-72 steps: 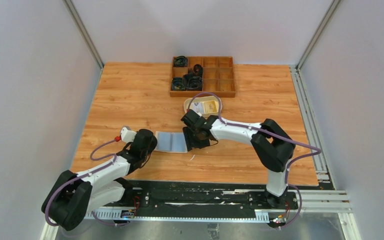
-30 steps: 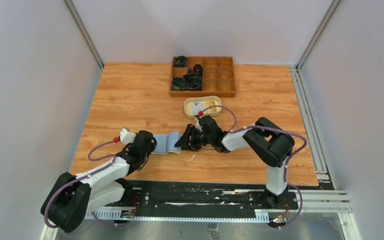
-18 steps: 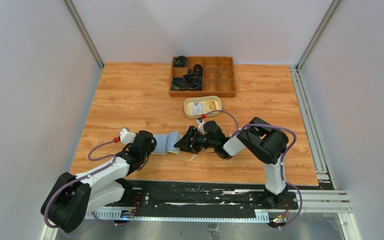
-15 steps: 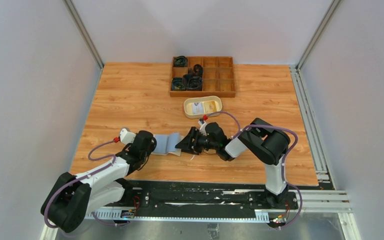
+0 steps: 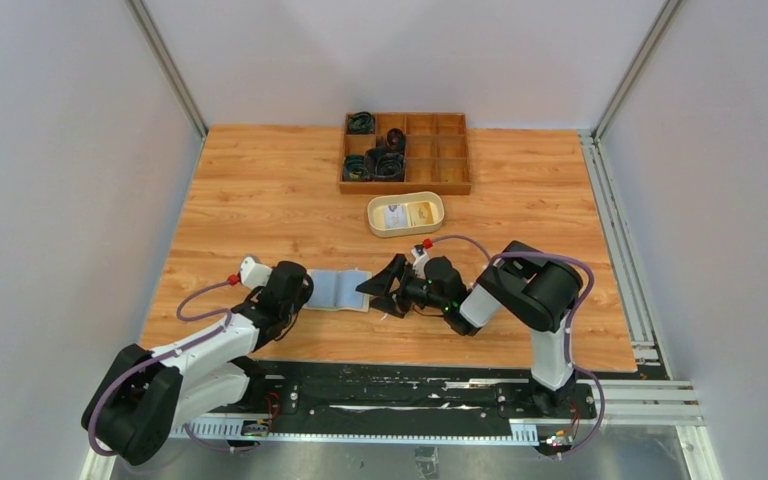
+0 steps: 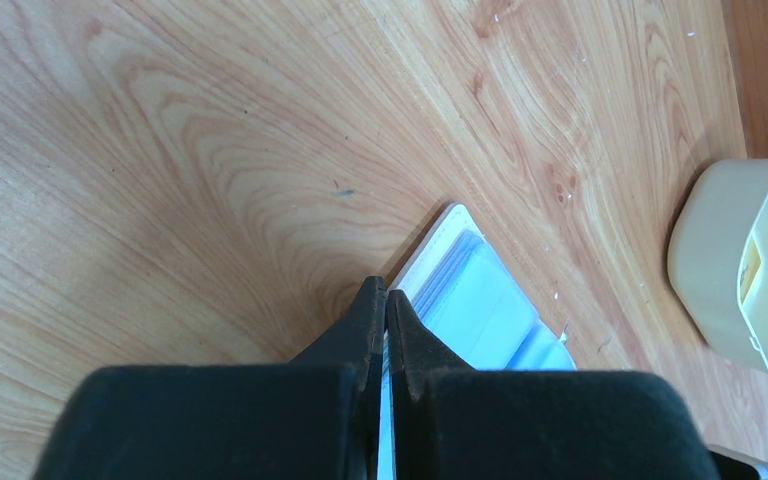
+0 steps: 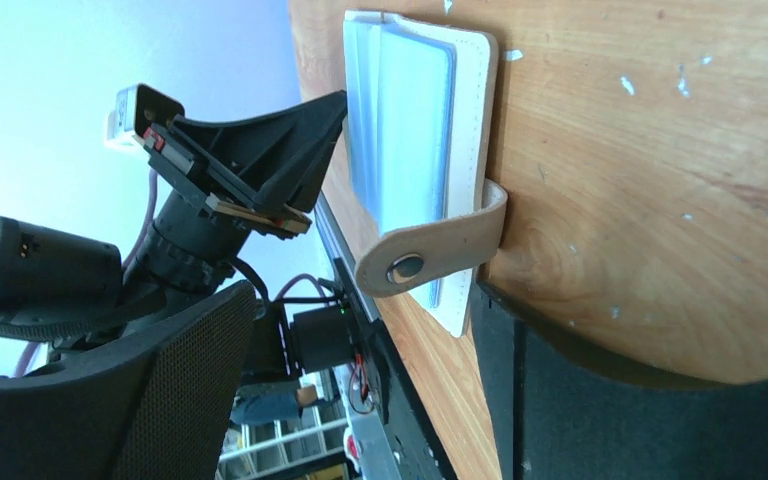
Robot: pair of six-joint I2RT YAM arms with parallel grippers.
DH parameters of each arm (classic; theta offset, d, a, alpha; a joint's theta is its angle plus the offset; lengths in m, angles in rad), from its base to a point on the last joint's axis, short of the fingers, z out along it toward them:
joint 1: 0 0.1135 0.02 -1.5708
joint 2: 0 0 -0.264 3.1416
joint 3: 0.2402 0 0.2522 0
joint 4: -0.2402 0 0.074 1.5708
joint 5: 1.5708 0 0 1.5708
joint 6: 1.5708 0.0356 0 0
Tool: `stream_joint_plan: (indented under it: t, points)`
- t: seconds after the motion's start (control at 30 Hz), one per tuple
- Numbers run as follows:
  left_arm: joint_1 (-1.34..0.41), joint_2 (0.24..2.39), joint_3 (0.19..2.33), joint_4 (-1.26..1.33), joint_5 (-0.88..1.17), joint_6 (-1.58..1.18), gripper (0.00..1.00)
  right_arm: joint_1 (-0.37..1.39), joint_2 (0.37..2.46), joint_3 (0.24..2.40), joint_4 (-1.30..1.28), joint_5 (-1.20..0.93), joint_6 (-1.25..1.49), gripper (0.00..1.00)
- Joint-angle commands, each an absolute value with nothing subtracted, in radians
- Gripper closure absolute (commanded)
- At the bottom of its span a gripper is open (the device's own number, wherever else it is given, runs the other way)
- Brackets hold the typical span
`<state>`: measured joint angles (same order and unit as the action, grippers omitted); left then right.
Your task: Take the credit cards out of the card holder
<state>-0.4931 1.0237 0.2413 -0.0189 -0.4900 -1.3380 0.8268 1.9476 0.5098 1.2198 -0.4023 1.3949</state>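
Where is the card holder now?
In the top view the card holder lies open on the table between the left end effector and the right end effector.

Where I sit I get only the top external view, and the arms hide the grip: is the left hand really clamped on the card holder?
Observer: The left wrist view shows the left hand shut at the card holder's edge, a pale sliver between its fingers.
Operator: Are the credit cards out?
Observer: No; the right wrist view shows pale blue credit cards tucked inside it.
Operator: And the right hand?
Observer: The right hand is open and empty, the holder's snap tab just ahead of it.
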Motion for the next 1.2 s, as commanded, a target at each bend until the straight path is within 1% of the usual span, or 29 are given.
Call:
stream_joint_plan:
  t: [0.0,0.1,0.17,0.33,0.5,0.77,1.03,1.1,1.17]
  points:
    - [-0.495,1.021,0.239,-0.054,-0.517,-1.334,1.0,0.871,1.993,0.438,0.864,-0.263,1.383,0.15]
    - [-0.495,1.025,0.241,-0.051,-0.517,-1.338,1.0,0.895,1.973,0.447,0.847,-0.235,1.396,0.13]
    - [-0.495,1.032,0.242,-0.042,-0.511,-1.338,1.0,0.903,1.997,0.455,0.865,-0.232,1.407,0.12]
    - [-0.495,1.046,0.257,-0.041,-0.5,-1.33,1.0,0.914,2.134,0.475,1.035,-0.259,1.482,0.11]
    - [-0.495,1.046,0.263,-0.041,-0.498,-1.326,1.0,0.933,2.14,0.531,0.966,-0.26,1.461,0.11]
    - [-0.495,1.054,0.282,-0.044,-0.49,-1.308,1.0,0.932,2.18,0.58,0.954,-0.283,1.427,0.1]
    - [-0.495,1.045,0.274,-0.046,-0.487,-1.307,1.0,0.929,2.182,0.576,0.957,-0.294,1.418,0.33]
    - [-0.495,1.044,0.272,-0.048,-0.486,-1.306,1.0,0.926,2.176,0.572,0.956,-0.296,1.415,0.37]
    - [-0.495,1.042,0.274,-0.057,-0.49,-1.299,1.0,0.922,2.165,0.563,0.95,-0.291,1.411,0.38]
